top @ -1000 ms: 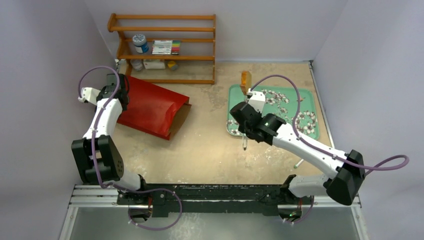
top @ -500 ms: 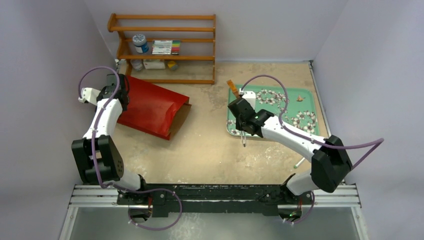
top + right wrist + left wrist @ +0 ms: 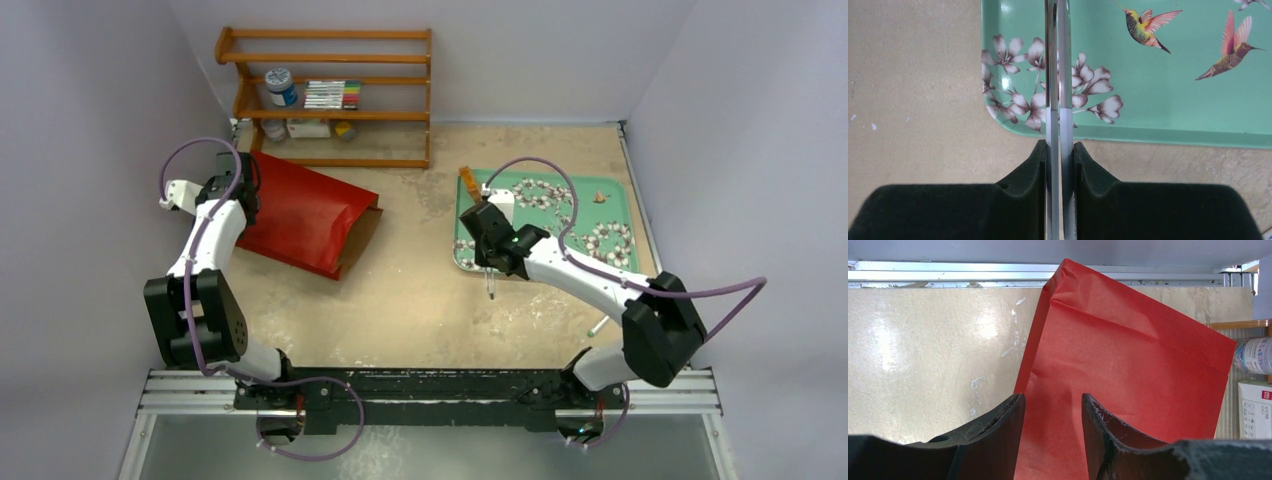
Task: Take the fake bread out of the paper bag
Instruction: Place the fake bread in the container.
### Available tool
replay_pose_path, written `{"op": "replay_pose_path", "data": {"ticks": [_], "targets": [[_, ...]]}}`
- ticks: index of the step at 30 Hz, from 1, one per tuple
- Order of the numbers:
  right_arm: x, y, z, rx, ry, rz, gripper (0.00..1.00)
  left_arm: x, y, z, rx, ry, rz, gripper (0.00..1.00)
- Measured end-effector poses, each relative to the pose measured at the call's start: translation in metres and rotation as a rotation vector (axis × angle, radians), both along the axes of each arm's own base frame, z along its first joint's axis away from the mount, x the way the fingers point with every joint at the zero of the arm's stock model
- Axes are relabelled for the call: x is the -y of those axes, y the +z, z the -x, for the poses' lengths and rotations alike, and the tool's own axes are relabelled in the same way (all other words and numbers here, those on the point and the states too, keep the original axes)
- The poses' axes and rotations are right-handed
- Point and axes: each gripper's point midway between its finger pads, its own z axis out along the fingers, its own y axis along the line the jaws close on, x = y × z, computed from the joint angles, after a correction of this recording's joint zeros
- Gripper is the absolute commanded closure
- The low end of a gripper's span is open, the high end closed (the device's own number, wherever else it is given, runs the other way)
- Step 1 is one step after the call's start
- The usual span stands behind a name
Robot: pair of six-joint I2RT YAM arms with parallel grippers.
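The red paper bag (image 3: 305, 215) lies on its side at the left, its brown mouth facing right. My left gripper (image 3: 240, 185) is at the bag's closed end. In the left wrist view that gripper (image 3: 1052, 402) is part open at the bag's side edge, and the paper shows between the fingers. My right gripper (image 3: 486, 265) is shut on metal tongs (image 3: 1058, 75). Its fingers (image 3: 1038, 165) sit just off the tray's near edge. A small orange-tan bread piece (image 3: 464, 177) is at the tongs' far tip, by the tray's far-left corner. No other bread shows.
The green flowered tray (image 3: 590, 225) lies at the right, with a small tan bit (image 3: 598, 197) on it. A wooden shelf (image 3: 330, 95) with jars and boxes stands at the back. A white pen (image 3: 597, 327) lies near the right arm's base.
The right arm has swung the tongs leftward, so the orange-tan piece went from above the tray's far edge to its far-left corner. The left arm and bag have stayed put.
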Motion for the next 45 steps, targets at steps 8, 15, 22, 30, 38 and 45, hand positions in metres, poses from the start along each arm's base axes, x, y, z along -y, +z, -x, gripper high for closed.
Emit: {"op": "replay_pose_path", "data": {"ticks": [8, 15, 22, 30, 38, 45], "targets": [[0.003, 0.011, 0.005, 0.019, -0.025, -0.036, 0.98, 0.001, -0.002, -0.001, 0.004, -0.001, 0.0, 0.55], [0.009, -0.004, 0.013, -0.016, -0.031, -0.014, 0.96, 0.001, -0.003, 0.0, 0.003, -0.002, 0.0, 0.55], [0.002, -0.008, 0.011, -0.02, -0.022, -0.042, 0.74, 0.001, -0.003, 0.0, 0.002, -0.001, -0.001, 0.55], [-0.006, -0.025, 0.016, -0.058, -0.001, -0.068, 0.55, 0.0, -0.003, 0.0, 0.001, 0.001, -0.005, 0.54], [-0.004, -0.036, 0.023, -0.093, 0.003, -0.067, 0.55, 0.0, -0.002, 0.001, 0.0, 0.003, -0.007, 0.55], [-0.006, -0.019, 0.021, -0.051, 0.005, -0.102, 0.56, 0.0, -0.003, 0.001, -0.002, 0.004, -0.008, 0.54]]}}
